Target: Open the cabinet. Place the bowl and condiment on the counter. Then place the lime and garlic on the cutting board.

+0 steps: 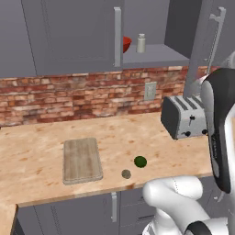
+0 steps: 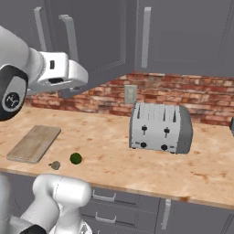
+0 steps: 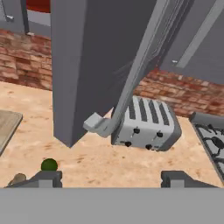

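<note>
Left base view: the cabinet (image 1: 73, 36) is seen with its right door swung out; the red bowl (image 1: 126, 43) is half hidden behind the left door, a pale condiment bottle (image 1: 141, 43) beside it on the shelf. The bowl is judged rigid, glossy, best taken by its rim. Right base view: the lime (image 2: 76, 158) and garlic (image 2: 55, 165), small and liable to roll, lie on the bench (image 2: 114, 151) near the cutting board (image 2: 34, 143). Hand view: the gripper (image 3: 111, 178) is seen with fingers apart, empty, below the open door's handle (image 3: 131, 83); the bowl is cut off at the top edge.
</note>
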You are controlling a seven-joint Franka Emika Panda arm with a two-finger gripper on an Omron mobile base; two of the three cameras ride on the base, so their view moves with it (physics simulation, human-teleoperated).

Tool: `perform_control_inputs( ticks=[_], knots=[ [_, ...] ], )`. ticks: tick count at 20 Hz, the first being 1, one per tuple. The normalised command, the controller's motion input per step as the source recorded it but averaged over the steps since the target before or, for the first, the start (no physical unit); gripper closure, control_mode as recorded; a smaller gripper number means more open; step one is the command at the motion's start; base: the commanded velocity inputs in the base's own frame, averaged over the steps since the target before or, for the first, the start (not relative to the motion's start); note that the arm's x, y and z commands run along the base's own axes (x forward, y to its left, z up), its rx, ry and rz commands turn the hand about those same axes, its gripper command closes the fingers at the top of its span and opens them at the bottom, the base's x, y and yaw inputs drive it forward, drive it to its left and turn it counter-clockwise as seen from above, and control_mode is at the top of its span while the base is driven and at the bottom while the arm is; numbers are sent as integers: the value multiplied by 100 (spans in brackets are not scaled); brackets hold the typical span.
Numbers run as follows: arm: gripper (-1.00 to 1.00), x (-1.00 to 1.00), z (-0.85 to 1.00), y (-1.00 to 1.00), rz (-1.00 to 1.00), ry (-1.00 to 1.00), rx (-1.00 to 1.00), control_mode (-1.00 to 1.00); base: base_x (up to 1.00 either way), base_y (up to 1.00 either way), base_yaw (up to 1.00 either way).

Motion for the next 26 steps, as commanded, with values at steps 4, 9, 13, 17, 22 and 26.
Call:
perform_control_inputs(
  ticks=[4, 9, 13, 17, 22, 26],
  knots=[
    [-100, -89, 4, 87, 9, -20, -33, -100, 0, 0, 0],
    [-100, -39, 15, 100, 7, -20, -33, -100, 0, 0, 0],
    [-100, 54, -6, 94, 7, 8, -26, -100, 0, 0, 0],
    [-100, 100, -5, 25, -17, 36, -17, -100, 0, 0, 0],
    [-100, 100, -10, -17, -12, 30, -10, -100, 0, 0, 0],
    [-100, 80, -1, -93, -3, 22, -5, -100, 0, 0, 0]
  ],
)
